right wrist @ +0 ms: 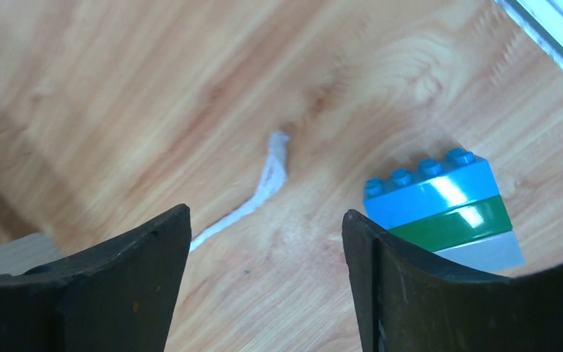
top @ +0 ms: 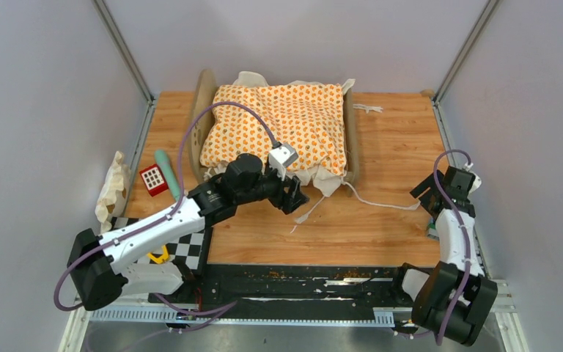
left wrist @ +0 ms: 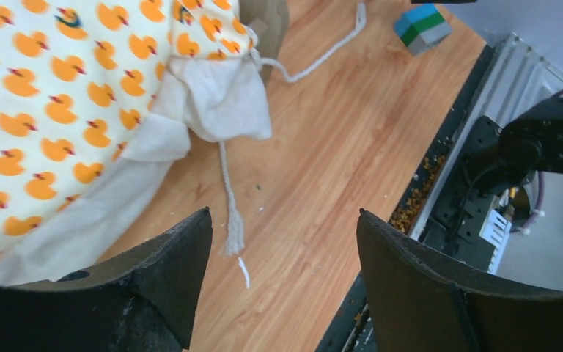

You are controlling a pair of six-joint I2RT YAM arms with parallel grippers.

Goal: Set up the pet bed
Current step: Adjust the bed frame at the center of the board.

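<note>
The pet bed (top: 199,121) stands at the back middle of the table, its light-wood end boards at the left and right (top: 352,136). Its base is hidden under the orange duck-patterned cushion (top: 278,121), which lies across the frame with its cream edge hanging over the near side. In the left wrist view the cushion (left wrist: 51,95) fills the upper left and a tie (left wrist: 229,198) trails onto the wood. My left gripper (top: 295,196) is open and empty just in front of the cushion's near right corner (left wrist: 284,220). My right gripper (top: 429,195) is open and empty at the right (right wrist: 266,220).
A small white pillow (top: 113,187), a red block (top: 153,179) and a green cylinder (top: 165,165) lie left of the bed. A long tie (top: 381,202) runs right across the table, ending near a blue-green-grey brick stack (right wrist: 443,209). A checkered mat (top: 187,246) lies at the near left.
</note>
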